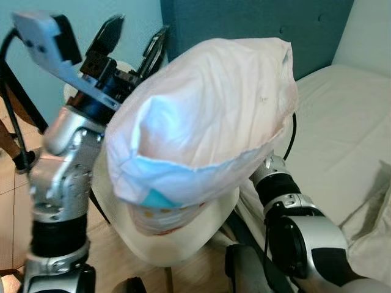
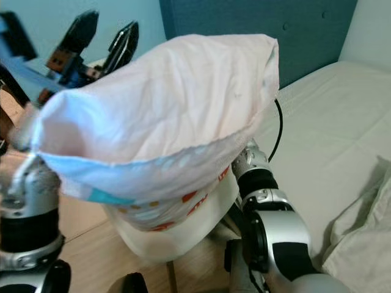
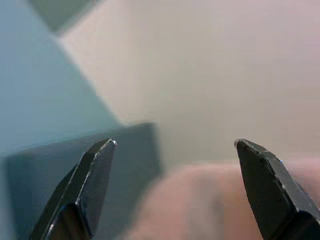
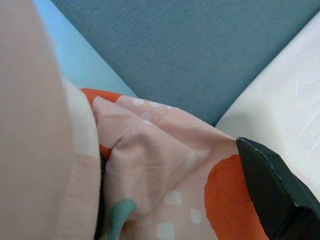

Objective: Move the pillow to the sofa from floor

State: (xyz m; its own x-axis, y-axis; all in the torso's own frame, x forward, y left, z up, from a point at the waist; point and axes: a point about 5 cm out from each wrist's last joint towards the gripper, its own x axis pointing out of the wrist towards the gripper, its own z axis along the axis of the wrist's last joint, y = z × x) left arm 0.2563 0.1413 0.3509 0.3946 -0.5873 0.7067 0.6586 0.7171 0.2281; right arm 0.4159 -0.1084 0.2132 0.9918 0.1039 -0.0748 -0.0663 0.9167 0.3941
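The pillow [image 1: 208, 116] is held up between both arms, beside the sofa [image 1: 348, 128]. The left gripper [image 1: 131, 43] is raised with fingers spread, empty. The right gripper's [image 4: 200, 200] fingers are pressed around pillow fabric.

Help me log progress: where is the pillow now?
Eye views: the pillow is held up between both arms, centre frame, before the blue backrest.

A pale blue wall [image 1: 36, 12] is standing behind a dark teal padded headboard [image 1: 244, 21]. A cream mattress [image 1: 342, 122] is lying right, possibly a bed. Light wooden flooring [image 1: 116, 256] is showing below.
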